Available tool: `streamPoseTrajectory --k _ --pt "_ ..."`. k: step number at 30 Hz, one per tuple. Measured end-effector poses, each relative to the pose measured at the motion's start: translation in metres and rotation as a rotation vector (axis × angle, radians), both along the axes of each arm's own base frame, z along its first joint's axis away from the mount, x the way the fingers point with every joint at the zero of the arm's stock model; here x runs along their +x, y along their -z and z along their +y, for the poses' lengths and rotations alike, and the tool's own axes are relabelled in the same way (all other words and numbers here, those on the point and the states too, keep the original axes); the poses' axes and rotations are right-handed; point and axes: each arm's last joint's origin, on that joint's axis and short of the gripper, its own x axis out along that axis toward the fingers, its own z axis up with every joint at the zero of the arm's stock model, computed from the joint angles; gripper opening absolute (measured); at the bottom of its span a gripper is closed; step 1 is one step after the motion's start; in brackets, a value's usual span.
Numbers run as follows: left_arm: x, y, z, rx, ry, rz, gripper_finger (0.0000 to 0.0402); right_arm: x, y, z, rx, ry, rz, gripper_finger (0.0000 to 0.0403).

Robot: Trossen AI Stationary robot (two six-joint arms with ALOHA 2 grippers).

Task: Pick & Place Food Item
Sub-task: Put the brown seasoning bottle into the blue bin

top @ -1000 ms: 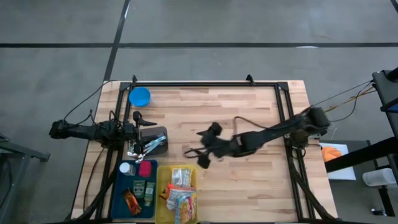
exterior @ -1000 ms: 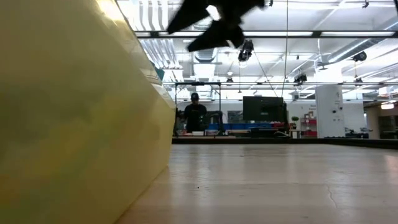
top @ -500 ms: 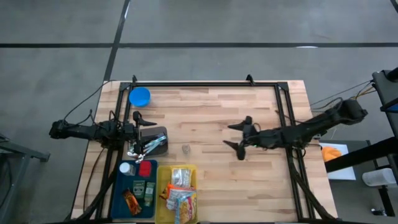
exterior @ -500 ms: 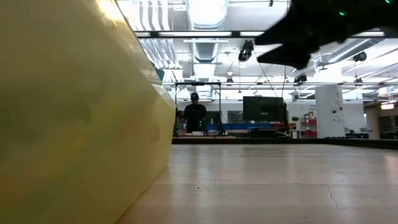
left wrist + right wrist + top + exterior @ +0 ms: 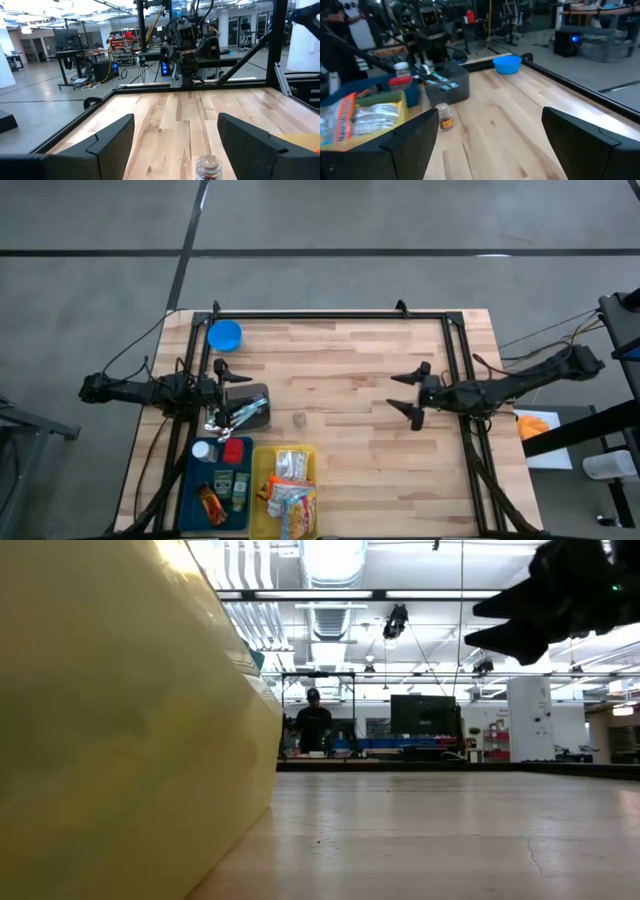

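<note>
The food item, a small clear jar [image 5: 298, 420] with a pale lid, stands upright on its base on the wooden table, just right of the grey utensil bin. No gripper touches it. It also shows in the left wrist view as a jar [image 5: 207, 167] and in the right wrist view as a jar [image 5: 445, 118]. My right gripper [image 5: 404, 392] hovers open over the table's right half, well away from the jar, fingers pointing at it; the low view has the same gripper [image 5: 540, 615] high at its right. My left gripper [image 5: 228, 388] waits open at the table's left edge.
A grey bin [image 5: 250, 406] with utensils sits by the left gripper. A blue bowl [image 5: 224, 334] is at the far left. At the near left stand a blue tray [image 5: 190, 480] of small items and a yellow bin [image 5: 258, 510] of snack packs. Bare wood lies between the jar and the right gripper.
My right gripper has drawn back from beside the jar toward the table's right edge, sinking a little and staying open. The jar has kept its place, upright on the table.
</note>
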Motion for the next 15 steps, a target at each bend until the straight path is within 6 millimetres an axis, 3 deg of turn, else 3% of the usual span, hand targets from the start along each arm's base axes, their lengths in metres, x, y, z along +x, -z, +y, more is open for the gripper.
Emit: streamPoseTrajectory --k 15 --pt "0.000 0.000 0.000 -0.002 0.000 0.000 0.0287 -0.017 0.019 -0.005 0.014 -0.007 -0.025 0.0351"
